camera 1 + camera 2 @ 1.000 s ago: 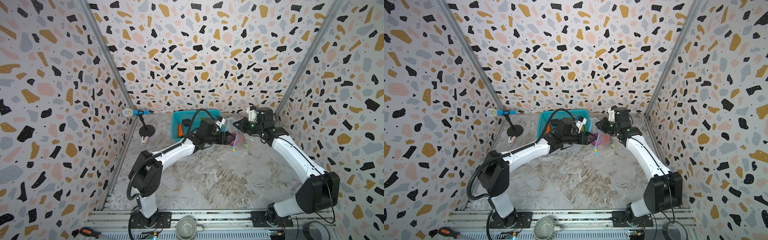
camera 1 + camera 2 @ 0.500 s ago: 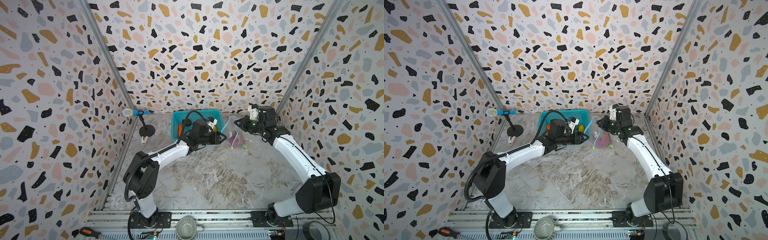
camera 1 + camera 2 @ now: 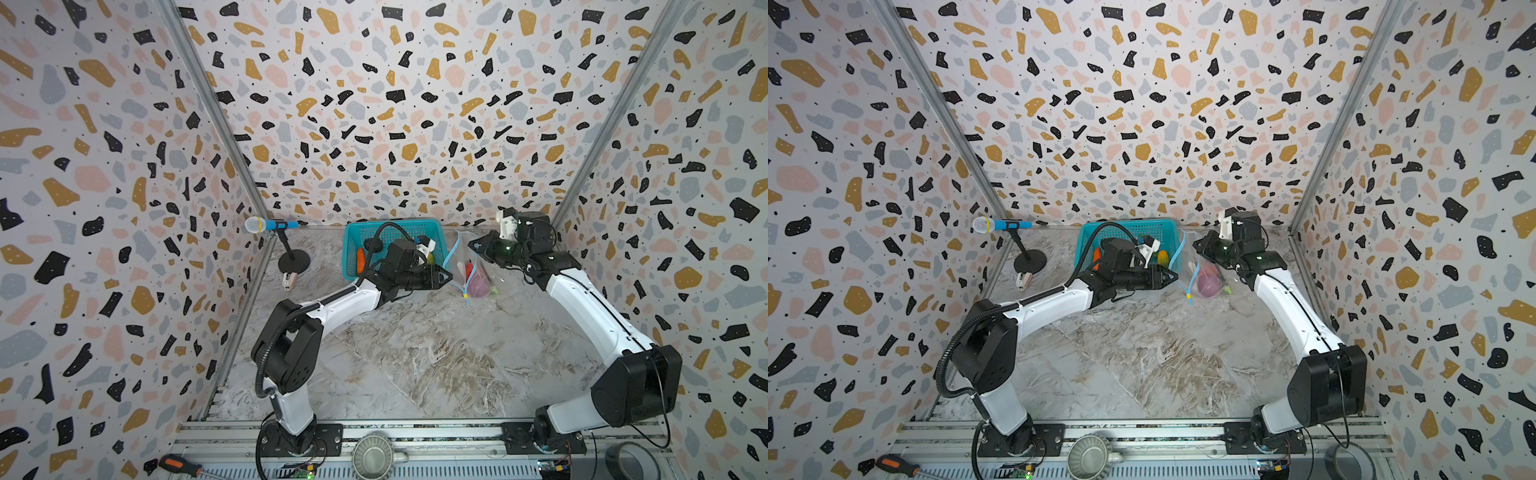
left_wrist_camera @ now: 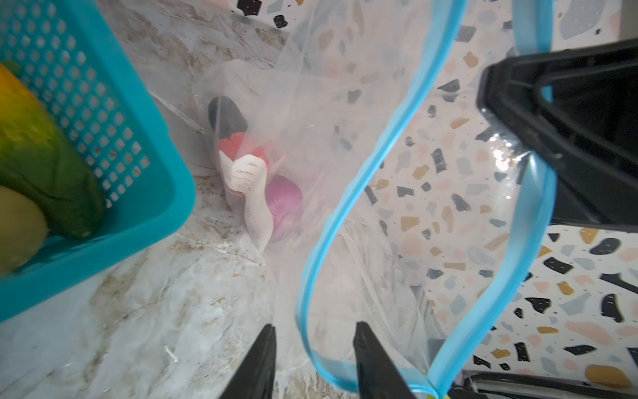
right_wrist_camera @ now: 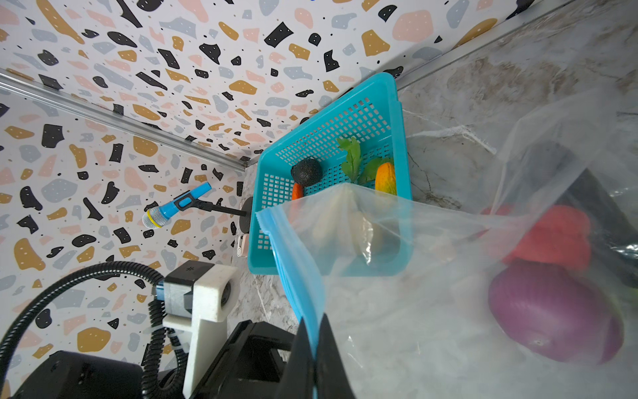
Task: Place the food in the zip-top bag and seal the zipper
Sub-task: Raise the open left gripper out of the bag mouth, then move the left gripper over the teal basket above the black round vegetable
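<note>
- Right gripper (image 5: 312,321): jaws together, clamped on the zipper (image 5: 293,276) at the upper lip of the zip-top bag (image 5: 414,293). The left wrist view shows the same clamp.
- Left gripper (image 4: 315,326): jaws apart. One run of the zipper (image 4: 359,183) passes down through the gap between the fingertips and is not pinched.
- In both top views the two grippers (image 3: 446,276) (image 3: 471,245) face each other, with the bag (image 3: 473,270) between them, just right of the basket (image 3: 353,249).
- The bag hangs from the right jaws and its lower end rests on the bench (image 3: 415,353). The mouth is open, the blue strip forming a wide loop.
- The yellow slider tab (image 3: 1189,296) sits at the low end of the strip, nearest the bench.
- Inside the bag at the bottom, well below both sets of jaws, are the purple onion (image 4: 284,203), the red pepper (image 4: 234,143) and the dark eggplant (image 4: 226,115). The white label patch (image 4: 252,186) is crumpled in front of them.
- In the basket (image 5: 390,89), outside the bag, lie the corn (image 5: 385,178), the green leaves (image 5: 352,157), the carrot (image 5: 297,191) and a dark round item (image 5: 306,171).
- A yellow potato (image 4: 17,224) lies beside the corn in the basket.
</note>
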You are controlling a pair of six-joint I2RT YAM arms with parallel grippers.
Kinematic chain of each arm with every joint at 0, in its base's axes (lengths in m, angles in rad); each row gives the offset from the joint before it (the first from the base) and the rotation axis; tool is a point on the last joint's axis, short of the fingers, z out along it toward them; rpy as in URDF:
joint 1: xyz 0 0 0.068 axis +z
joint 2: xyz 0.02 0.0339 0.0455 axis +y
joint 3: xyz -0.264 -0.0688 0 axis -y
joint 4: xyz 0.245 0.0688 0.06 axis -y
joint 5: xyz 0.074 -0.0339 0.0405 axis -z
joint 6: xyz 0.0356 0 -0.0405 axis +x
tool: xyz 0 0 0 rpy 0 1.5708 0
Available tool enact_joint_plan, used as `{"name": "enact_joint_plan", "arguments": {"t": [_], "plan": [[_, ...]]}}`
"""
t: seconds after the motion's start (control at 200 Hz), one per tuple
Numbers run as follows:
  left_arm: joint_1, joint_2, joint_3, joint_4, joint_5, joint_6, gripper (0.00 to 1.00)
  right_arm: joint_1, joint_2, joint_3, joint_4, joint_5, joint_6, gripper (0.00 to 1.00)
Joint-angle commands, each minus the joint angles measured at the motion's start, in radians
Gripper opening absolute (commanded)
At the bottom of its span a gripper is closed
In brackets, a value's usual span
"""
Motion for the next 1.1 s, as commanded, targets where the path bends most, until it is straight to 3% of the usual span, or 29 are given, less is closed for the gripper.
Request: {"name": "enact_joint_plan", "arguments": {"t": [0.0, 0.225, 0.581, 0.931, 1.096], "plan": [[0.042, -0.039, 0.089, -0.183, -0.156, 0.120, 0.52, -0.004, -0.043, -0.022, -0.001, 0.013, -0.020, 0.00], [0.115, 0.094, 0.326, -0.468, -0.427, 0.222, 0.71, 0.000, -0.056, -0.080, 0.034, 0.013, -0.022, 0.00], [0.237, 0.350, 0.631, -0.592, -0.615, 0.285, 0.86, 0.025, -0.024, -0.112, 0.070, 0.007, -0.048, 0.00], [0.304, 0.562, 0.883, -0.624, -0.668, 0.314, 0.91, 0.034, 0.039, -0.064, 0.049, 0.000, -0.086, 0.00], [0.322, 0.629, 0.956, -0.624, -0.643, 0.306, 0.91, 0.033, 0.059, -0.046, 0.045, 0.000, -0.088, 0.00]]}}
